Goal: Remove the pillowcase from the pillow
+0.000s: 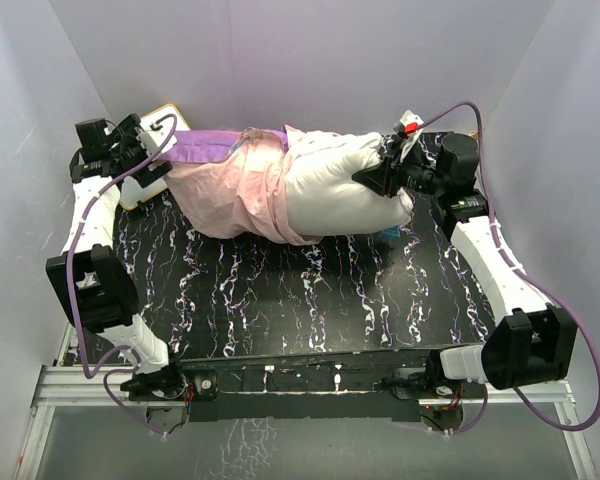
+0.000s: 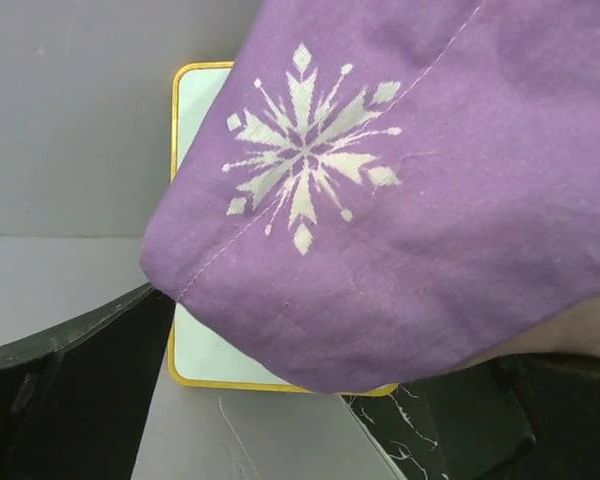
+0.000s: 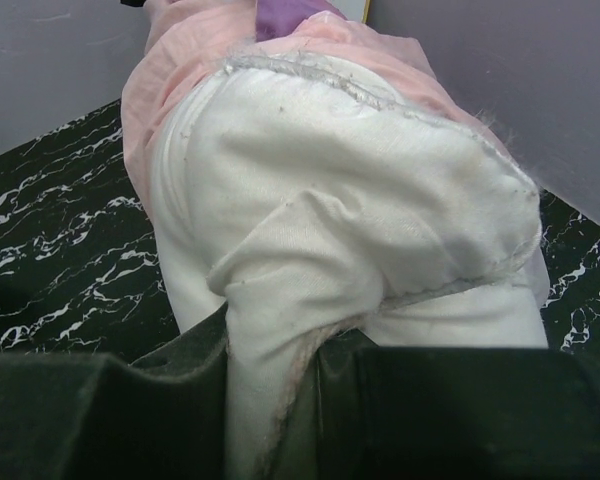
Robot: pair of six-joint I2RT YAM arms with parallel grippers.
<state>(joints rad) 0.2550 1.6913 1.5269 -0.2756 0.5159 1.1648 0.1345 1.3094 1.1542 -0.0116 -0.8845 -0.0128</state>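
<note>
The white pillow [image 1: 340,185] lies across the far side of the table, its right half bare. The pillowcase [image 1: 230,195] covers its left half, turned pale pink side out, with a purple strip [image 1: 205,145] running left to my left gripper [image 1: 145,150]. In the left wrist view the purple snowflake fabric [image 2: 400,200] hangs across the gripper [image 2: 335,340]. The jaws stand apart, with nothing pinched between them. My right gripper [image 1: 385,178] is shut on a fold of the pillow's right end [image 3: 270,330]. The pink pillowcase rim [image 3: 180,60] shows beyond.
A yellow-framed whiteboard [image 2: 195,335] lies at the far left under the left gripper; it also shows in the top view [image 1: 130,195]. A small blue tag [image 1: 390,235] pokes out under the pillow's right end. The black marbled table [image 1: 300,300] lies in front. Grey walls stand close on three sides.
</note>
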